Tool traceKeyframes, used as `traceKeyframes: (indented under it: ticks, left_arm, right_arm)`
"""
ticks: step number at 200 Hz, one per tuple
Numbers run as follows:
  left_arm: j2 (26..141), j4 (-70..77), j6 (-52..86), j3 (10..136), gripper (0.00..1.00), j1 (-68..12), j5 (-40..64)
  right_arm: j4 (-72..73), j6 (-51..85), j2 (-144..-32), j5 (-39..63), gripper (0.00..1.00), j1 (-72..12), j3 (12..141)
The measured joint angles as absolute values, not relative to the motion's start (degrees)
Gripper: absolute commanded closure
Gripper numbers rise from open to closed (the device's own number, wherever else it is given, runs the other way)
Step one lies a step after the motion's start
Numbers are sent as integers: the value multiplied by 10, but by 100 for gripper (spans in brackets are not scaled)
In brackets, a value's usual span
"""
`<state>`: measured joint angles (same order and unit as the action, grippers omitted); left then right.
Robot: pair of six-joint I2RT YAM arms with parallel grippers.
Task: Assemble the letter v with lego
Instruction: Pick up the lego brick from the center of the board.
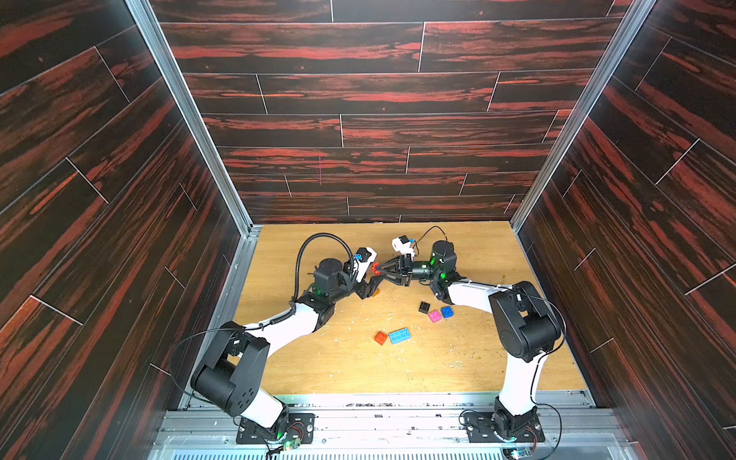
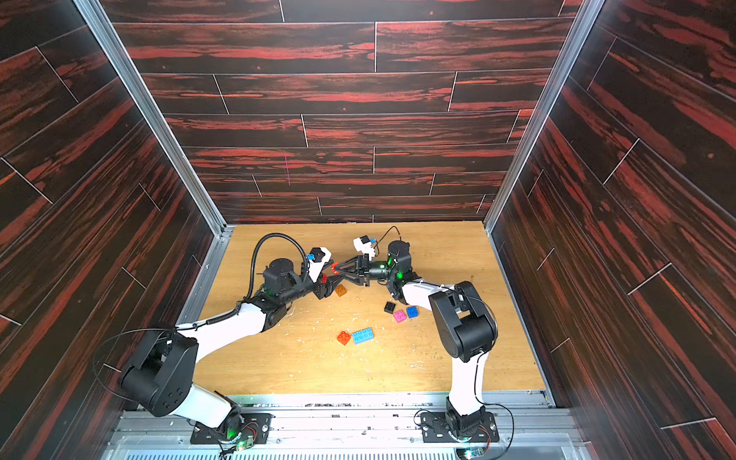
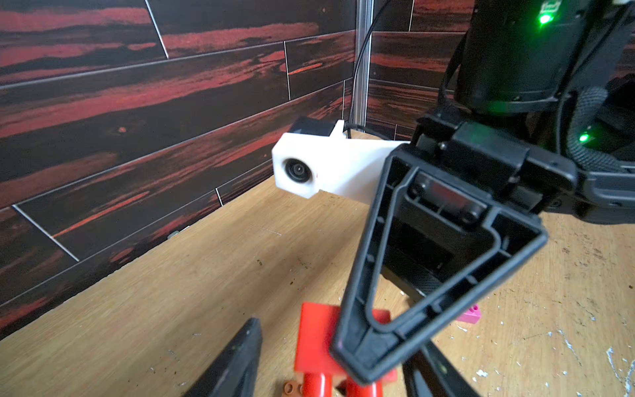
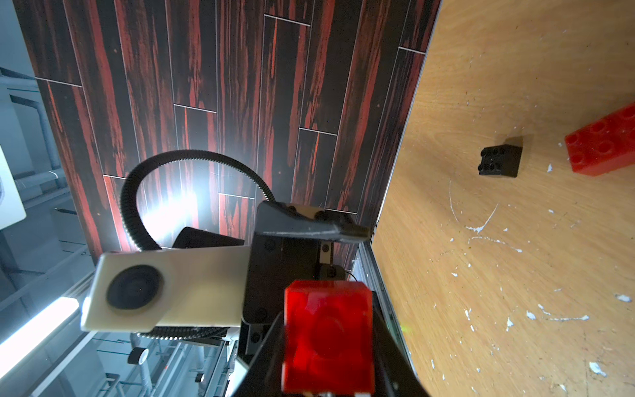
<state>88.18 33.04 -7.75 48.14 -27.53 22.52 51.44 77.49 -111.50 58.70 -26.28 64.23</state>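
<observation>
The red brick (image 1: 374,269) is pinched at the very tips of the right gripper (image 1: 378,270), whose jaws are closed hard on it. In the right wrist view the brick (image 4: 328,335) fills the gap between the two fingers. It sits toward the back middle of the table (image 1: 358,370), where the two arms meet tip to tip.

The left gripper (image 2: 324,288) is right at the brick. In the left wrist view the brick (image 3: 314,340) lies between the left gripper's fingers (image 3: 237,357), which stand apart. Bare table shows between the visible finger and the brick's side, so this gripper is parted and has hold of nothing that can be seen. Its other finger is mostly hidden behind the right gripper's finger.

An orange brick (image 2: 340,290) lies on the table just beside the left gripper, on the near side of the held brick. The right wrist view also shows a long red brick (image 4: 604,144) lying flat on the table, studs up.

Well apart from the grippers, close to the right arm, a black brick (image 1: 424,307), a pink brick (image 1: 434,316) and a blue brick (image 1: 447,312) lie in a tight cluster. Nearer the front, in the middle, a loose red brick (image 1: 380,337) lies just beside a light blue brick (image 1: 399,335).
</observation>
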Motion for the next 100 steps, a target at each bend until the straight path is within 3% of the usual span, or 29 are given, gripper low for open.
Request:
traceKeyframes:
  ticks: [100]
  left_arm:
    - [868, 265, -118, 493, 50, -277, 235]
  right_arm:
    - [596, 854, -1157, 645, 64, -263, 658]
